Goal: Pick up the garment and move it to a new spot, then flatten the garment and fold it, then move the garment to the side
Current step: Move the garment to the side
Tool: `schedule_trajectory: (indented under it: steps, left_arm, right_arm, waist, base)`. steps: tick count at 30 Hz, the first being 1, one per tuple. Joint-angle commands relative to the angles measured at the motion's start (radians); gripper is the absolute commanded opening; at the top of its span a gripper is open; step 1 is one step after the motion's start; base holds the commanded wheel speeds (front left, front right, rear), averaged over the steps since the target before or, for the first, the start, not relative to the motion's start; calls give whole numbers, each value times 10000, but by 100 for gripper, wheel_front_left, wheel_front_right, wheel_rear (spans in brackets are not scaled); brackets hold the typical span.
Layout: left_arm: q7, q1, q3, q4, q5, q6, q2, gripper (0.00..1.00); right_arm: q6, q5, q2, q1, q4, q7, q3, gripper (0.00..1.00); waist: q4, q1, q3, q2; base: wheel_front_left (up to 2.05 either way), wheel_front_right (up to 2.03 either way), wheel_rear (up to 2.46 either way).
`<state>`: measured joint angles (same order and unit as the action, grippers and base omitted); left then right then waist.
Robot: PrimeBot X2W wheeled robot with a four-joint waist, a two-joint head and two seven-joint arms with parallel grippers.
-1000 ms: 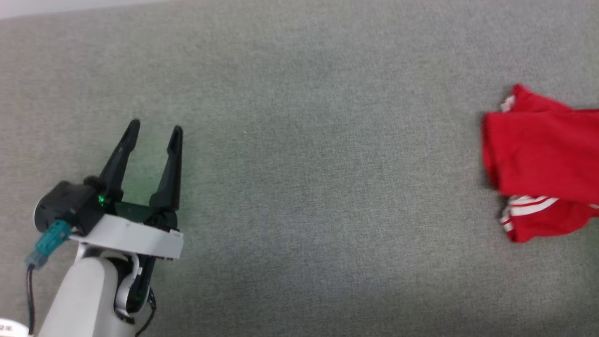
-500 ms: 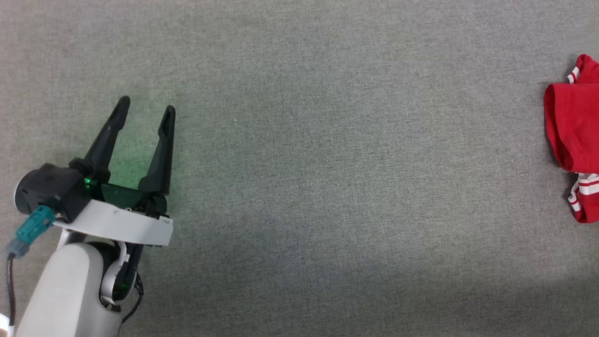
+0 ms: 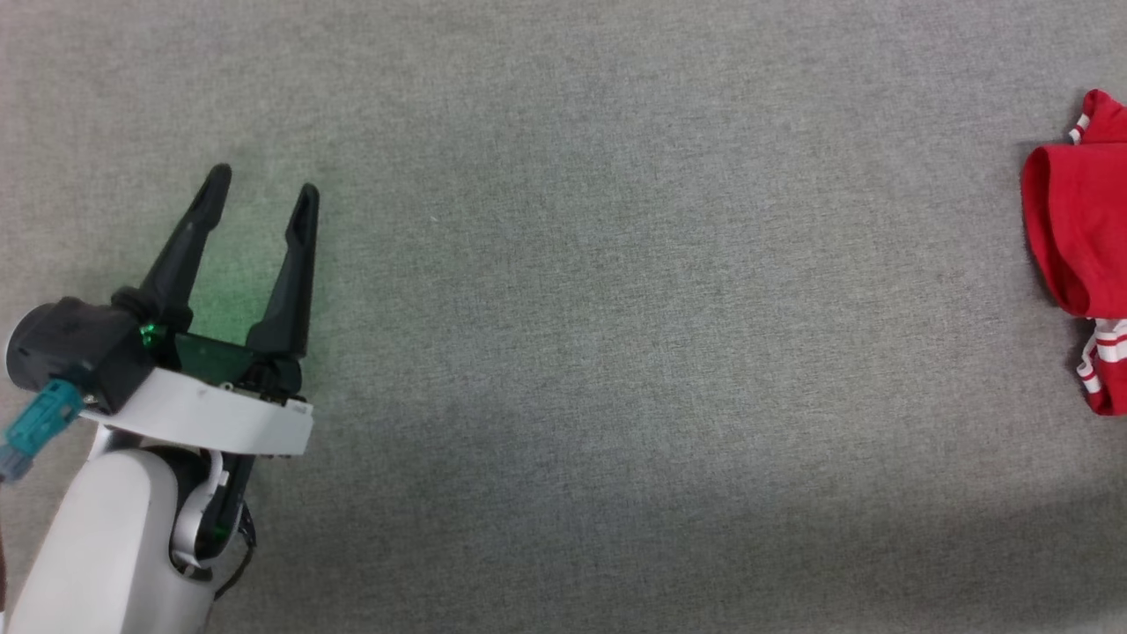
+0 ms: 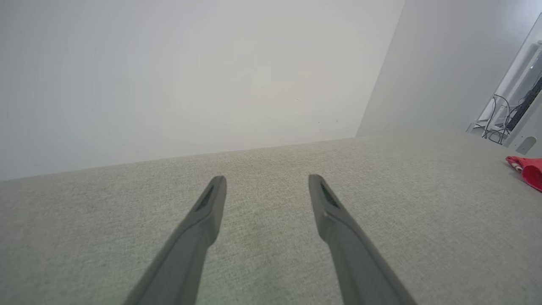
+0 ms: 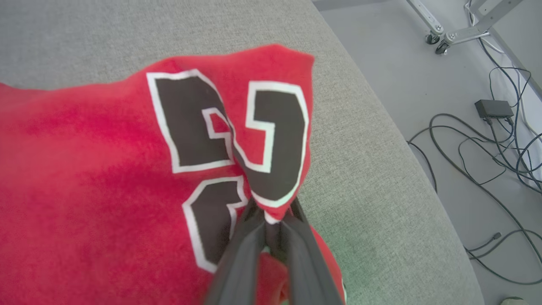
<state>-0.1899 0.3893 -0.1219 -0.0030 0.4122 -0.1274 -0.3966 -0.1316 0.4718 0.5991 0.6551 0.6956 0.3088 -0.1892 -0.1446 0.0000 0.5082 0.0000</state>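
Two grippers, two different states. My right gripper (image 5: pixel 273 216) is pinched almost closed on the garment (image 5: pixel 106 169). In the right wrist view my dark fingers (image 5: pixel 239 262) meet on a bunched fold of red cloth, right at the black, white-edged lettering. From the grip the fabric spreads away to the left of that view, over the grey fabric surface (image 5: pixel 372 169).

My left gripper (image 3: pixel 264 180) holds nothing. Its jaws stand wide apart at the lower left of the head view, tips pointing up, over bare grey surface. A faint green glow (image 3: pixel 233 291) lies on the surface between the fingers, and a teal connector (image 3: pixel 40 423) sticks out beside the wrist at the left edge.

Farther off, the head view shows the garment at its far right edge, well apart from my left gripper. It is a rounded red fold with red-and-white striped bands above and below, and the rest is cut off by the frame. I cannot tell whether that part rests on the surface or hangs just above it.

Beyond the surface's curved edge, the right wrist view shows a pale floor (image 5: pixel 423 84) with dark cables (image 5: pixel 487 140), a small black box (image 5: pixel 493 109) and a wheeled metal frame (image 5: pixel 440 36). Farthest of all, past my left fingers, a plain white wall (image 4: pixel 190 76) rises behind the surface.
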Motion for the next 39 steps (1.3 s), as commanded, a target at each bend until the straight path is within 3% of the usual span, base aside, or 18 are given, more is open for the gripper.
schedule_trajectory:
  steps: [1, 2, 3, 4, 14, 22, 30, 39]
  left_arm:
    - [-61, 82, -5, -31, 15, 13, -54, 100]
    - [-87, 75, -12, -16, 34, 12, -55, 100]
    - [-87, 75, -12, -16, 34, 12, -55, 100]
    - [-118, 76, -10, -2, 43, 11, -61, 100]
    - [-473, -247, -79, 737, 185, 33, 249, 100]
    - [-653, -871, 72, 1448, 310, 97, 470, 100]
    - [-724, -1446, 535, 2072, 462, 271, 539, 100]
    - [-730, -1988, 969, 2569, 504, 259, 511, 100]
  right_arm:
    - [17, 47, -13, 213, 50, -247, -7, 45]
    - [17, 69, 23, 258, 82, -351, 2, 92]
    - [17, 69, 23, 258, 82, -351, 2, 92]
    - [15, 93, 69, 286, 94, -423, 40, 100]
    - [15, 513, 416, -111, -639, -583, 878, 100]
    - [15, 1281, -214, -1135, -2177, -522, 2960, 100]
    - [17, 1115, -1068, -1564, -2853, -1218, 4379, 100]
    - [15, 750, -1415, -2182, -3047, -2577, 3855, 100]
  waist:
    - [-13, 0, -46, 0]
    - [-17, 0, -87, 0]
    - [-17, 0, -87, 0]
    - [-13, 0, -140, 0]
    - [199, 0, -1465, 0]
    - [599, 0, -2690, 0]
    - [1126, 0, -3292, 0]
    - [1462, 0, -3751, 0]
  base:
    - [0, 0, 0]
    - [0, 0, 0]
    - [0, 0, 0]
    - [0, 0, 0]
    - [0, 0, 0]
    - [0, 0, 0]
    - [0, 0, 0]
    - [0, 0, 0]
